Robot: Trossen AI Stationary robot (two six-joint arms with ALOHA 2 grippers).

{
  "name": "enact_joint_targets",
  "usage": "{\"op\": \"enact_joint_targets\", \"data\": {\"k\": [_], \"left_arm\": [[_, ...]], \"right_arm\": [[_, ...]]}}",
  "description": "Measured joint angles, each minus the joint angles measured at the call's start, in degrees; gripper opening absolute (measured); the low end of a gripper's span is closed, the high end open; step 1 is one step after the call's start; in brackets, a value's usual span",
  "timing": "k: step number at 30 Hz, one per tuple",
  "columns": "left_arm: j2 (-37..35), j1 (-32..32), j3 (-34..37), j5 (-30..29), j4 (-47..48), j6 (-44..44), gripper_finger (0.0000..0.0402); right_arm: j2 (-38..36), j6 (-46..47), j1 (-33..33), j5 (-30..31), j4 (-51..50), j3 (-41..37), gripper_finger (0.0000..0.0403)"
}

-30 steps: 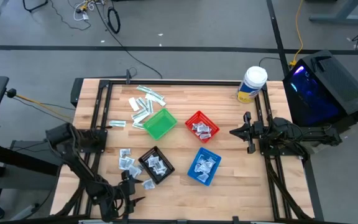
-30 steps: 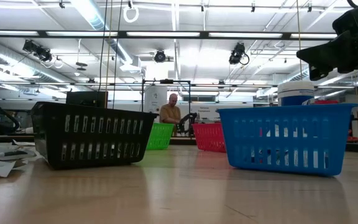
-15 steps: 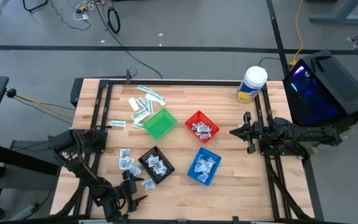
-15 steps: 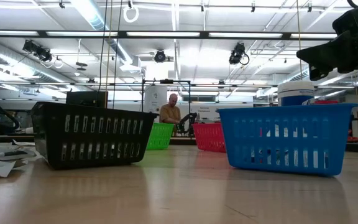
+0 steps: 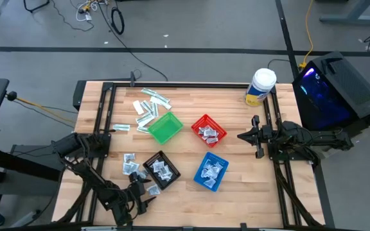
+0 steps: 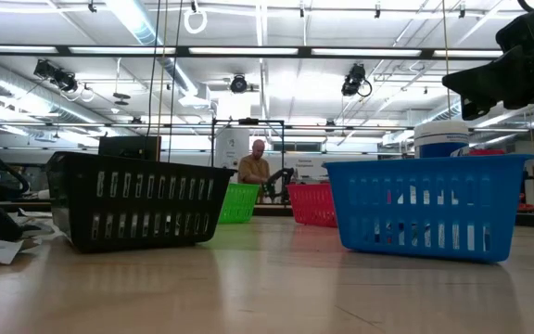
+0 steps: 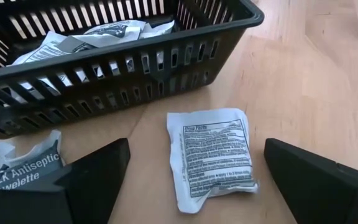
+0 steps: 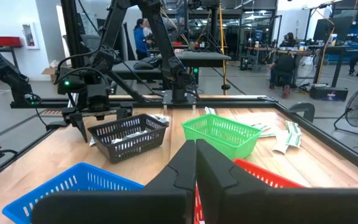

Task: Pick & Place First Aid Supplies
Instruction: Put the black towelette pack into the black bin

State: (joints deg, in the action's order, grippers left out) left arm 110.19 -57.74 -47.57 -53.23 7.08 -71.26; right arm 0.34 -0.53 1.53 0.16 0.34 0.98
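Note:
My left gripper (image 7: pixel 196 148) is open near the table's front edge, just left of the black basket (image 5: pixel 161 170). Its two fingers stand on either side of a white printed sachet (image 7: pixel 213 158) that lies flat on the table; they do not touch it. A second sachet (image 7: pixel 23 165) lies beside the one finger. More white-and-blue sachets (image 5: pixel 130 165) lie left of the black basket, and long strips (image 5: pixel 149 106) lie at the far left. My right gripper (image 5: pixel 249 136) waits shut at the table's right side, above the board.
Green (image 5: pixel 165 127), red (image 5: pixel 209 130) and blue (image 5: pixel 210 171) baskets stand mid-table; the red, blue and black ones hold sachets. A white-lidded tub (image 5: pixel 260 86) stands at the far right. The black basket's wall (image 7: pixel 123 62) is right behind the sachet. People stand in the room beyond.
My left gripper has sunk toward the table and moved a little toward the black basket. Its arm now shows at the left edge of the low view. The sachets and baskets have stayed where they were.

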Motion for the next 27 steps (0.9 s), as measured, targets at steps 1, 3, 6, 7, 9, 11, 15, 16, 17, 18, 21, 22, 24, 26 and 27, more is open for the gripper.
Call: {"op": "enact_joint_targets", "data": {"k": [1, 3, 6, 7, 9, 11, 15, 16, 17, 18, 21, 22, 24, 26, 27], "left_arm": [[0.0, 0.0, 0.0, 0.1, 0.0, 0.0, 0.0382], [-0.1, 0.0, 0.0, 0.6, 0.1, 0.1, 0.0373], [-0.1, 0.0, 0.0, 1.1, -0.1, 1.2, 0.0351], [-0.1, 0.1, 0.0, 1.2, -0.2, 1.4, 0.0343], [-0.1, 0.1, 0.0, 1.4, -0.3, 1.4, 0.0326], [-0.1, 0.1, 0.0, 1.6, -0.2, 1.4, 0.0309], [-0.1, 0.1, -0.2, 1.9, -0.1, 1.4, 0.0277], [-0.1, 0.1, -0.3, 2.0, -0.1, 1.5, 0.0268], [-0.1, 0.0, -0.4, 2.1, -0.1, 1.5, 0.0261], [0.0, 0.0, -0.4, 2.1, -0.1, 1.5, 0.0253], [0.0, 0.0, -0.5, 2.3, -0.1, 1.5, 0.0234], [0.0, -0.1, -0.5, 2.3, -0.1, 1.5, 0.0229], [0.0, -0.3, -0.5, 2.3, -0.1, 1.5, 0.0222], [0.0, -0.6, -0.5, 2.3, -0.1, 1.5, 0.0219], [0.0, -0.8, -0.5, 2.3, -0.1, 1.5, 0.0218]], "right_arm": [[0.0, 0.0, 0.0, 0.0, 0.0, 0.0, 0.0013], [0.0, 0.0, 0.0, 0.0, 0.0, 0.0, 0.0013], [0.0, 0.0, 0.0, 0.0, 0.0, 0.0, 0.0013], [0.0, 0.0, 0.0, 0.0, 0.0, 0.0, 0.0013], [0.0, 0.0, 0.0, 0.0, 0.0, 0.0, 0.0013], [0.0, 0.0, 0.0, 0.0, 0.0, 0.0, 0.0013], [0.0, 0.0, 0.0, 0.0, 0.0, 0.0, 0.0013], [0.0, 0.0, 0.0, 0.0, 0.0, 0.0, 0.0013], [0.0, 0.0, 0.0, 0.0, 0.0, 0.0, 0.0013], [0.0, 0.0, 0.0, 0.0, 0.0, 0.0, 0.0013], [0.0, 0.0, 0.0, 0.0, 0.0, 0.0, 0.0013], [0.0, 0.0, 0.0, 0.0, 0.0, 0.0, 0.0013], [0.0, 0.0, 0.0, 0.0, 0.0, 0.0, 0.0013], [0.0, 0.0, 0.0, 0.0, 0.0, 0.0, 0.0013], [0.0, 0.0, 0.0, 0.0, 0.0, 0.0, 0.0013]]}}
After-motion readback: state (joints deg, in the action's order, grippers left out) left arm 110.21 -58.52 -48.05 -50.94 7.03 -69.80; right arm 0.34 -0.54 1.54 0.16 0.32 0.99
